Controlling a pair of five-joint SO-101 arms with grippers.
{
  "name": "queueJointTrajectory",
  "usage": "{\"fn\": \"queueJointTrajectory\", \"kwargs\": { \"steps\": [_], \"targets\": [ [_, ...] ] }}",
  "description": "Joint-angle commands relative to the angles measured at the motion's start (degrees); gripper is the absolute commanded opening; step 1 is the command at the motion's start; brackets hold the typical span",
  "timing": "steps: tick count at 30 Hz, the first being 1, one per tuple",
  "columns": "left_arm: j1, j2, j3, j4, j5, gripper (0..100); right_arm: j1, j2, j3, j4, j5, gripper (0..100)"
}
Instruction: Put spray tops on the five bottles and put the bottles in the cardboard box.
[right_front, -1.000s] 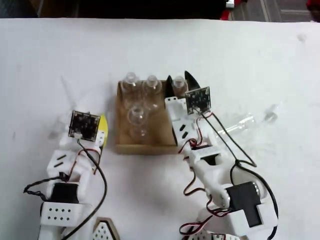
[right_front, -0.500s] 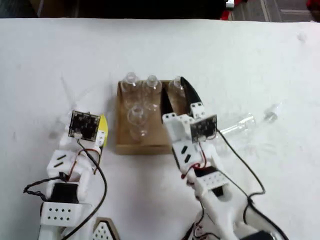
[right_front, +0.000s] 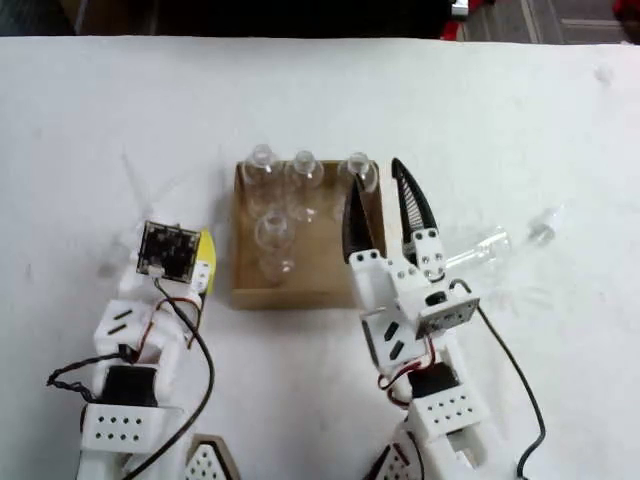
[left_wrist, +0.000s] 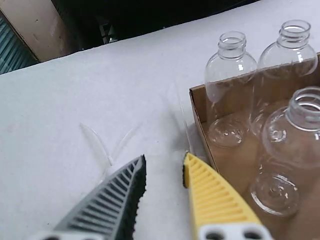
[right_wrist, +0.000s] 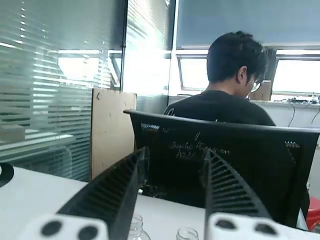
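Left tool (left_wrist: 164, 159) hangs part open and empty over the tabletop (right_front: 100, 100), just beside the box (right_front: 240, 292). Four bottles (right_front: 275, 235) stand inside, necks bare. Right tool (right_front: 377, 180), spread wide and empty, sits above the box's right wall. The fifth bottle (right_front: 480, 244) lies farther right. Fetching it looks next, calling for a grip across its body.
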Motion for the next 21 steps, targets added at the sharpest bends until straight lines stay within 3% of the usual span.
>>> {"fn": "queueJointTrajectory", "kwargs": {
  "steps": [1,21],
  "targets": [
    [0.4,-1.0,-0.4,-1.7,-0.8,12,-0.3,-8.0,0.8,12.6,0.2,15.2],
    [0.4,-1.0,-0.4,-1.7,-1.0,12,0.0,-34.4,1.1,48.9,0.2,15.5]
  ]
}}
